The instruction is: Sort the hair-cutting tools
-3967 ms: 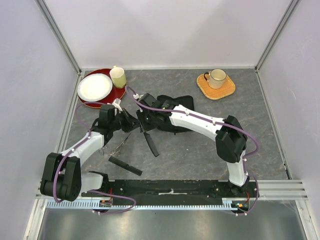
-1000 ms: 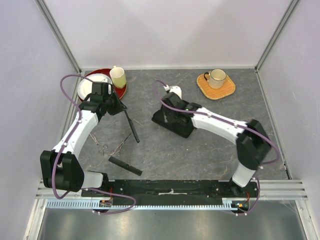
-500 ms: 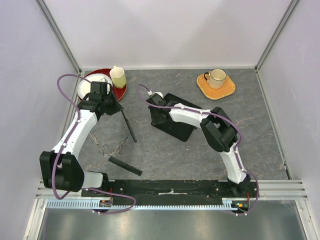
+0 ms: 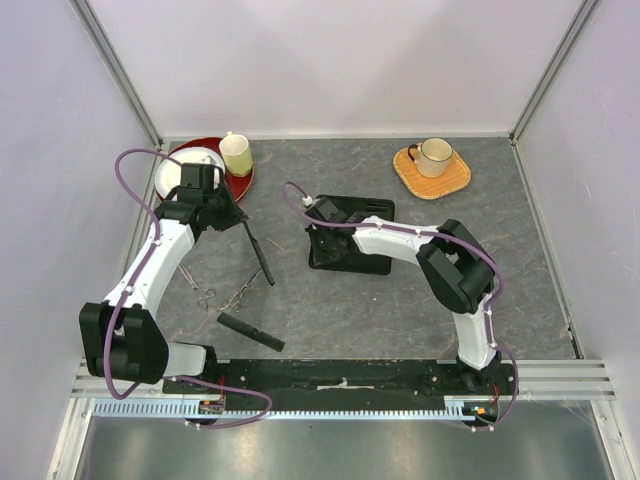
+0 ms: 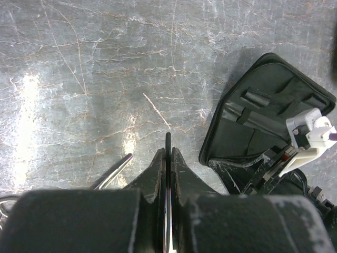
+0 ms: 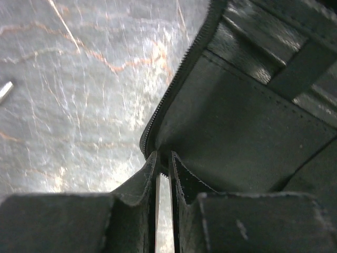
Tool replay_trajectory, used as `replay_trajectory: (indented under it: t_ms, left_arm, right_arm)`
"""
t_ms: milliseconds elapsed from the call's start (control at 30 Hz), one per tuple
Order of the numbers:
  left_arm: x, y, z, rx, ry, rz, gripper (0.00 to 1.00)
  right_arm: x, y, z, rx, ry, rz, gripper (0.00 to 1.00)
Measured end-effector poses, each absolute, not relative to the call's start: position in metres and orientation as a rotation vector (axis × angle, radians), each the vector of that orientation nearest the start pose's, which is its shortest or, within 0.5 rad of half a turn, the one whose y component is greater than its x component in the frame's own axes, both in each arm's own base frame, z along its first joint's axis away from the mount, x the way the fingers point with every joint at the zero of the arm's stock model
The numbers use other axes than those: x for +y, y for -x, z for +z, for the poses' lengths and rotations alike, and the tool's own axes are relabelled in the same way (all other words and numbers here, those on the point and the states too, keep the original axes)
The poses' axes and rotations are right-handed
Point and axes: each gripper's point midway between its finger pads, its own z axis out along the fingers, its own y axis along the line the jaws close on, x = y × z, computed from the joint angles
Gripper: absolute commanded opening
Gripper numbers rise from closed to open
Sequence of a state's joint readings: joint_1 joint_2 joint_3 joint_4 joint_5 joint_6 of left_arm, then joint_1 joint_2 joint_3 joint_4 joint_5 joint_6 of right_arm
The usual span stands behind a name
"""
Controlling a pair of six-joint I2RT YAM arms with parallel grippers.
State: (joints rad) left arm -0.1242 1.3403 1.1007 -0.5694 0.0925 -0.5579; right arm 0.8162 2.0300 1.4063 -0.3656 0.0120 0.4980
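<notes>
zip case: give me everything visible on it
The zip case is black, rectangular and fabric-looking. It lies open on the grey table, mid-workspace. A zipper runs along its rim, and the dark lining carries a strap and pocket folds. No tools show in the parts not hidden. The right gripper pinches its left edge, with that arm reaching across it. Nothing else touches it.

Two combs, two scissors, one case, two mugs, two plates, one coaster
</notes>
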Motion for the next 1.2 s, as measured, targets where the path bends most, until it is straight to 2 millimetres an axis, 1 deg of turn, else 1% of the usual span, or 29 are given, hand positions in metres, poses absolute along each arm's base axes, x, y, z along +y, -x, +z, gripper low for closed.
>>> replay_trajectory:
  t_ms: [33,133,167,233,300,367,433,467,500,567,600,633,733,767,833,867,933,1033,1100,1167,1200]
  left_arm:
    - [-0.083,-0.349,0.168,2.373,0.474,-0.438,0.02]
    - [-0.086,-0.349,0.169,2.374,0.464,-0.461,0.02]
    - [-0.088,-0.349,0.169,2.375,0.461,-0.469,0.02]
    - [-0.09,-0.349,0.171,2.374,0.452,-0.49,0.02]
    - [-0.093,-0.349,0.173,2.369,0.441,-0.512,0.02]
    - [-0.095,-0.35,0.174,2.365,0.434,-0.527,0.02]
    - [-0.098,-0.35,0.177,2.361,0.426,-0.544,0.02]
    - [-0.099,-0.35,0.18,2.355,0.421,-0.552,0.02]
    - [-0.099,-0.351,0.183,2.348,0.417,-0.557,0.02]
    - [-0.101,-0.354,0.198,2.312,0.404,-0.572,0.02]
    - [-0.102,-0.356,0.209,2.284,0.394,-0.585,0.02]
    - [-0.103,-0.358,0.219,2.257,0.387,-0.597,0.02]
    - [-0.106,-0.363,0.263,2.124,0.371,-0.653,0.02]
    - [-0.107,-0.365,0.279,2.074,0.369,-0.675,0.02]
    - [-0.109,-0.367,0.308,1.98,0.369,-0.711,0.02]
    - [-0.109,-0.368,0.321,1.94,0.374,-0.729,0.02]
    - [-0.11,-0.369,0.345,1.858,0.391,-0.767,0.02]
    - [-0.11,-0.37,0.375,1.748,0.447,-0.835,0.02]
    - [-0.11,-0.371,0.394,1.674,0.499,-0.891,0.02]
    - [-0.11,-0.373,0.41,1.605,0.545,-0.945,0.02]
    - [-0.109,-0.373,0.418,1.574,0.565,-0.968,0.02]
  right_arm:
    - [0.358,-0.31,0.027,2.612,0.419,0.472,0.18]
    - [0.354,-0.303,0.027,2.629,0.427,0.477,0.25]
    - [0.354,-0.303,0.027,2.63,0.427,0.479,0.31]
    - [0.355,-0.303,0.028,2.63,0.423,0.482,0.39]
    - [0.355,-0.305,0.03,2.625,0.413,0.482,0.51]
    - [0.357,-0.31,0.036,2.62,0.388,0.48,0.62]
    - [0.361,-0.317,0.048,2.606,0.343,0.499,0.67]
    - [0.364,-0.321,0.057,2.593,0.321,0.518,0.71]
    - [0.366,-0.325,0.068,2.573,0.296,0.54,0.73]
    - [0.367,-0.334,0.095,2.526,0.245,0.585,0.77]
    - [0.367,-0.34,0.12,2.479,0.219,0.621,0.79]
    - [0.365,-0.343,0.127,2.465,0.204,0.63,0.8]
    - [0.358,-0.351,0.178,2.356,0.151,0.702,0.85]
    - [0.355,-0.352,0.2,2.308,0.13,0.733,0.88]
    - [0.349,-0.353,0.241,2.206,0.102,0.797,0.91]
    - [0.346,-0.351,0.261,2.155,0.093,0.832,0.93]
    - [0.341,-0.347,0.294,2.071,0.083,0.891,0.98]
    - [0.335,-0.337,0.342,1.945,0.077,1.0,0.98]
    - [0.332,-0.33,0.365,1.884,0.067,1.077,0.98]
    - [0.332,-0.325,0.383,1.834,0.058,1.157,0.98]
    - [0.332,-0.323,0.389,1.819,0.052,1.188,0.98]
